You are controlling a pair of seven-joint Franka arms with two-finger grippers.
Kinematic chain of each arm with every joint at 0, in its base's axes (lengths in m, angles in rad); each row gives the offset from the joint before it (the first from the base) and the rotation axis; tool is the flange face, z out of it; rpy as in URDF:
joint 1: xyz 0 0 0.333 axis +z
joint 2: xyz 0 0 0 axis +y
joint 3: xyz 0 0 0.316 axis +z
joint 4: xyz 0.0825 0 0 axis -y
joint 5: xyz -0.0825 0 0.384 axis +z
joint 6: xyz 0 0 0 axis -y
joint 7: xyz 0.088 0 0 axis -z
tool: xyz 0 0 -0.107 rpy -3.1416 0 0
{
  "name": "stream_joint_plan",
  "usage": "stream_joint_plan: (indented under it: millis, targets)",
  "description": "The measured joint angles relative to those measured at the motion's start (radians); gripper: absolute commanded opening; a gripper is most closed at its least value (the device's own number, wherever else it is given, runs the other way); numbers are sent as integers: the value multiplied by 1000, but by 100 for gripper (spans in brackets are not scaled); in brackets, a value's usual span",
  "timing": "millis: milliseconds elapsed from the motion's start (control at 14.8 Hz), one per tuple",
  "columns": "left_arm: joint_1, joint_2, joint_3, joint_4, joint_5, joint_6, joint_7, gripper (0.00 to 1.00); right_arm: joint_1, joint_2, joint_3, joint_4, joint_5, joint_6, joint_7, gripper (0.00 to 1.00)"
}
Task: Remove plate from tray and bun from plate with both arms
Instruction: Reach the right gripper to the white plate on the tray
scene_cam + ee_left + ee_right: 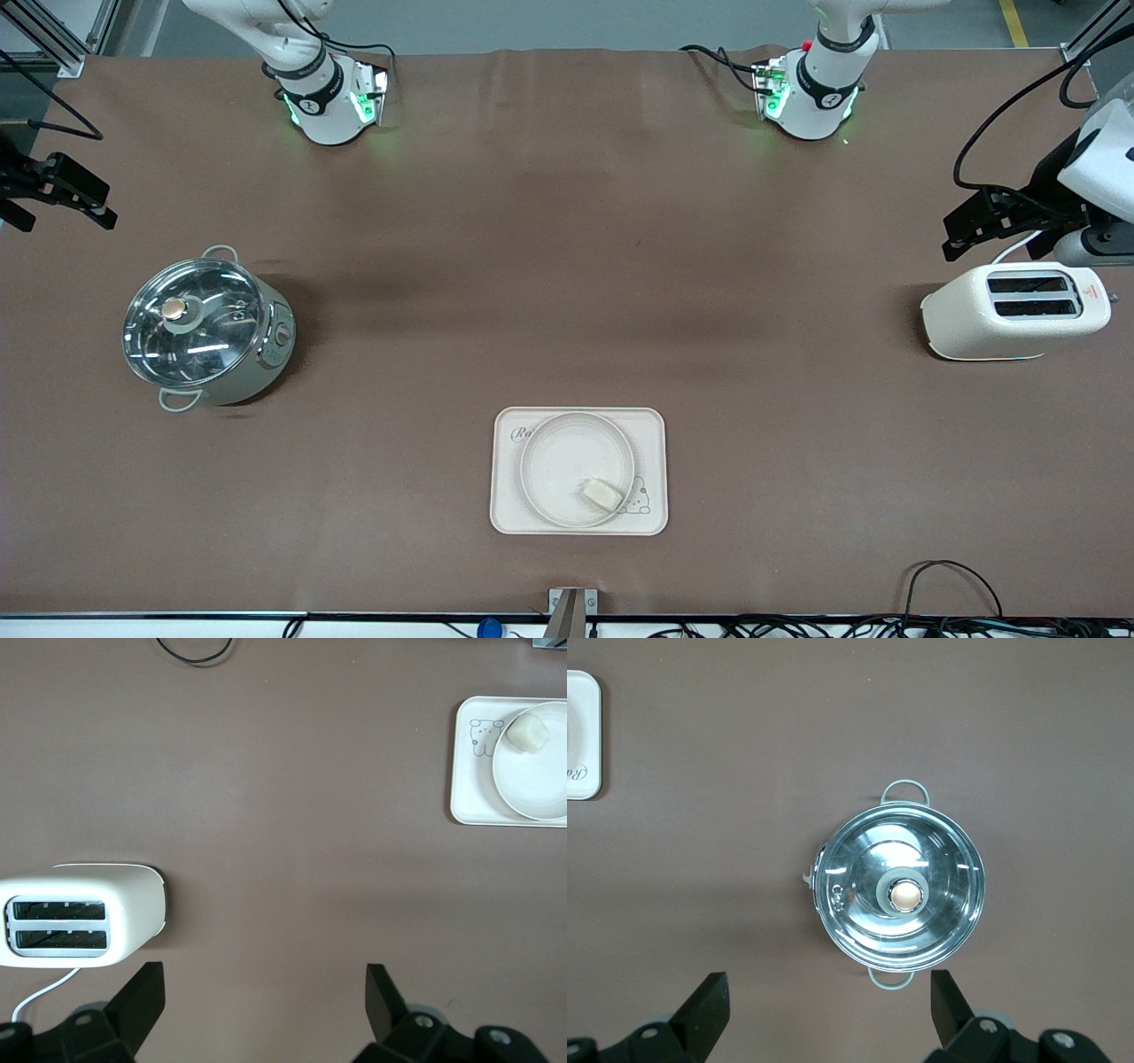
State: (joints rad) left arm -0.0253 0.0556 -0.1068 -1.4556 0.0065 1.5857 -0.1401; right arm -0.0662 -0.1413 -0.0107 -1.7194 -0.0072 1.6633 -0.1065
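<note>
From the front, the round cream plate (576, 470) lies on the rectangular tray (505, 509), whose rim bears a bear drawing and script beginning "R". The pale oblong bun (601, 494) rests on the plate's nearer edge. The left gripper (266, 992), in its wrist view, hangs wide apart, the toaster (84, 915) just outside one finger, plate and bun well apart. The right gripper (828, 997) is also spread wide, the lidded pot (899, 890) past its fingertips.

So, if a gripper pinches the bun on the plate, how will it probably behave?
The bun looks small and soft, so it is probably light and may squash under firm fingers. Its oblong, rounded shape suggests it could roll or slide on the smooth plate. It lies near the raised rim, which might block one finger.
</note>
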Motion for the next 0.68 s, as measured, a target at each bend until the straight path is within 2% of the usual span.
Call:
stream_joint_plan:
  millis: [405,541,676]
  targets:
    - [0,0,0,1,0,0,-3,100,1,6,3,0,16,7,0,100]
    - [0,1,0,2,0,0,-4,100,21,39,7,-3,121,53,0,100]
    - [-2,2,-1,3,0,0,-5,100,78,125,13,-6,198,178,12,100]
